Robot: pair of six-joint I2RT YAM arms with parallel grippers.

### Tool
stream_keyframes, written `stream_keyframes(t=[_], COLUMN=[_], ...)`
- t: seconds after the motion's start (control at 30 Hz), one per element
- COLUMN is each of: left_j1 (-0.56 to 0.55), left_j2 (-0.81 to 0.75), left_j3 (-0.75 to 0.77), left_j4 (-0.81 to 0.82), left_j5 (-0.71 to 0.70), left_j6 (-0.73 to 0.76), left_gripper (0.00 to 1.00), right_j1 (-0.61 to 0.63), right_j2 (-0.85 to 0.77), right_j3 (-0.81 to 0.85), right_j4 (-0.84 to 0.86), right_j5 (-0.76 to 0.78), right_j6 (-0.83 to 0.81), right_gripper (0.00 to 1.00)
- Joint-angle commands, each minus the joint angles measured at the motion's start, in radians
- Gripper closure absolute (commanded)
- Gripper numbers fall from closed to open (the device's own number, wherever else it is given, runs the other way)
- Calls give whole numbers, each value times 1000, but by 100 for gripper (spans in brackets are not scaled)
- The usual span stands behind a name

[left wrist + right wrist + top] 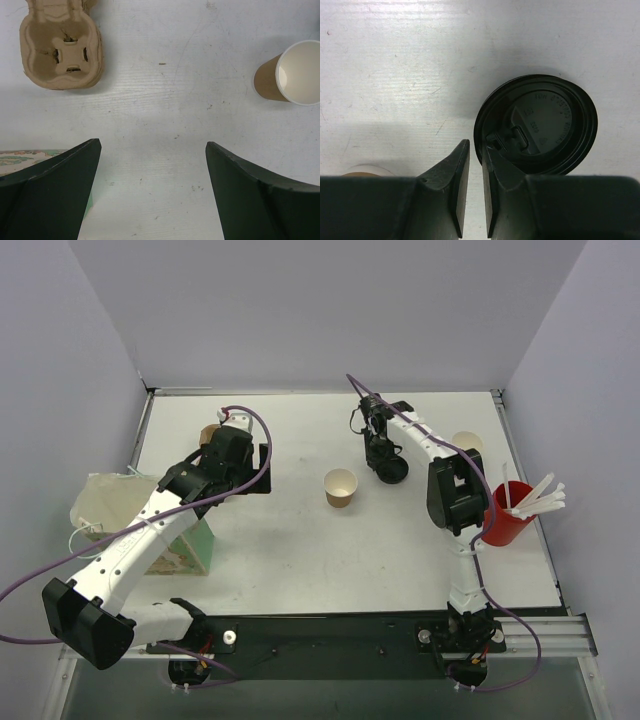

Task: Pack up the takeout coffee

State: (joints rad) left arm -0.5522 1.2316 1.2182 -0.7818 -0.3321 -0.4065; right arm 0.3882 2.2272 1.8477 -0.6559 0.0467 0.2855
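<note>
Far side, upper left: left end effector [152, 145] spread wide, empty, over the desk [300, 560]. Mid-frame: kraft cup [341, 487] upright, uncovered. Just beyond, right of centre: right end effector [475, 150] almost pressed together, seemingly pinching the black lid [545, 125] by its rim. Best practice: carry the lid level, centre it over the cup, press evenly.

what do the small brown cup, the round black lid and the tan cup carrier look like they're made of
The small brown cup is likely kraft paper: matte brown wall, smooth white lining. The round black lid looks plastic: slight sheen, moulded lettering. The tan cup carrier is probably moulded pulp: dull, fibrous, soft-edged.
</note>
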Motion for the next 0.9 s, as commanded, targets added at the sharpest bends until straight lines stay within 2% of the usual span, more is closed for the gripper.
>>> stream_keyframes(t=[0.0,0.17,0.63,0.87], left_j1=[8,9,11,11], left_j2=[-21,-21,-18,-15], left_j3=[1,1,10,17], left_j4=[41,41,35,35], left_j5=[8,8,8,8], left_j6=[8,9,11,11], left_gripper=[2,3,3,3], right_j1=[12,12,12,12], right_j2=[-21,-21,-17,-34], right_j3=[7,11,21,35], right_j4=[-45,-45,-54,-67], right_j5=[36,39,54,77], right_j6=[-6,-8,-6,-6], right_gripper=[86,87,100,100])
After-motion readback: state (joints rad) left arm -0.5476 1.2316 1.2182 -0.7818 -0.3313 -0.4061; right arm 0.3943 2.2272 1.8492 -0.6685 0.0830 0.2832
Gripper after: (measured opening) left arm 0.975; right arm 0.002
